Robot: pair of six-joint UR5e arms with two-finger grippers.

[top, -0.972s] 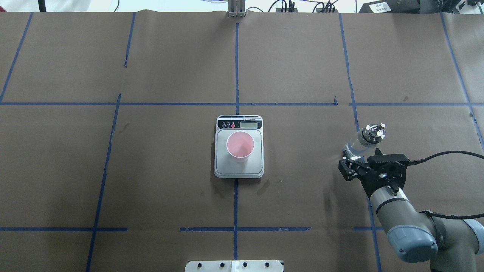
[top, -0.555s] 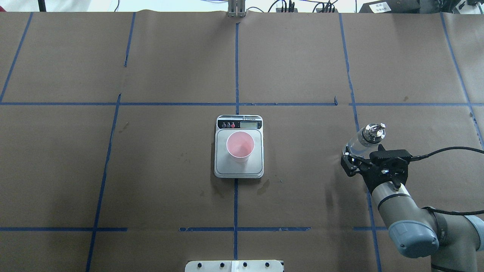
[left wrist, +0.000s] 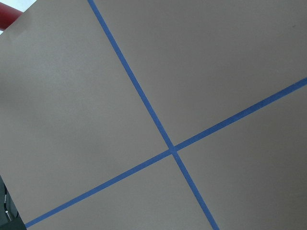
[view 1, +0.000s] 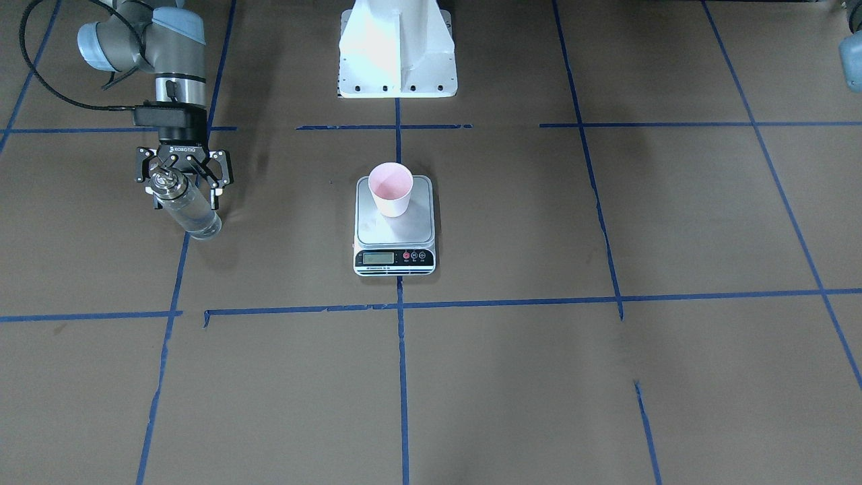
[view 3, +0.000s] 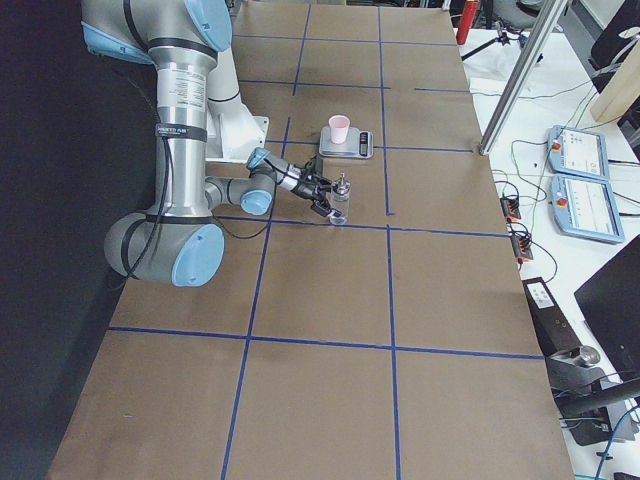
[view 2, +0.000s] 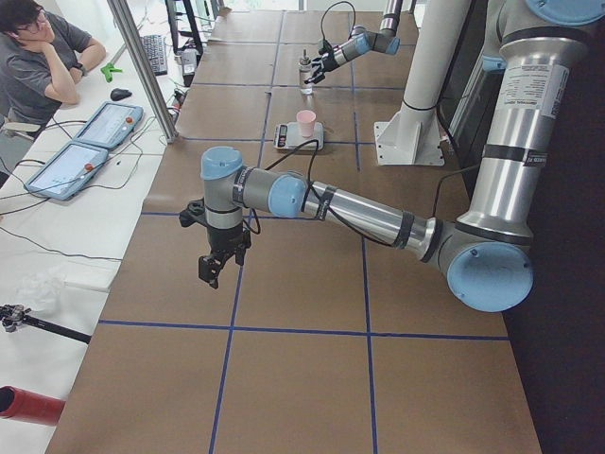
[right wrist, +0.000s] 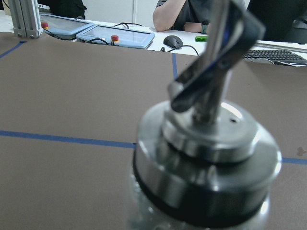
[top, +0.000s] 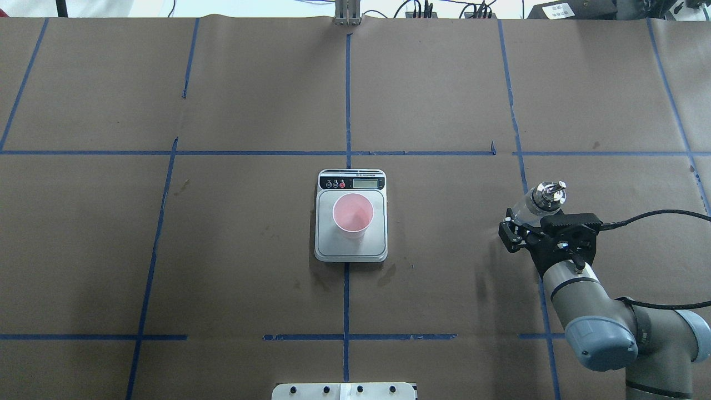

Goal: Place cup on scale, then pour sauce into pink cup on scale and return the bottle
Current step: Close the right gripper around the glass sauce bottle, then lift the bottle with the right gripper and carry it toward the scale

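Right tool is slanting down at the bottle, reaching in from the robot's side. Its fingers are standing wide, one on each side of the glass just under the silver pourer cap. I am seeing gaps on both sides, so I am reading this as straddling, not gripping. The bottle is standing upright on the tabletop, long axis vertical, with the sauce showing as clear liquid whose level I cannot read.

The cup is sitting upright on the scale at mid-table, inside the platform's edges and towards the side away from the display. I cannot tell whether anything is in it.

The key relation is that the cup is lying well apart from the bottle, straight towards the robot's left. The right arm is much the nearer one. I am seeing only bare tabletop and blue tape lines between them, so I am judging the sideways carry unobstructed.

Left tool is hanging over the tabletop far out at the left end, showing only in the side view. It is wide open.
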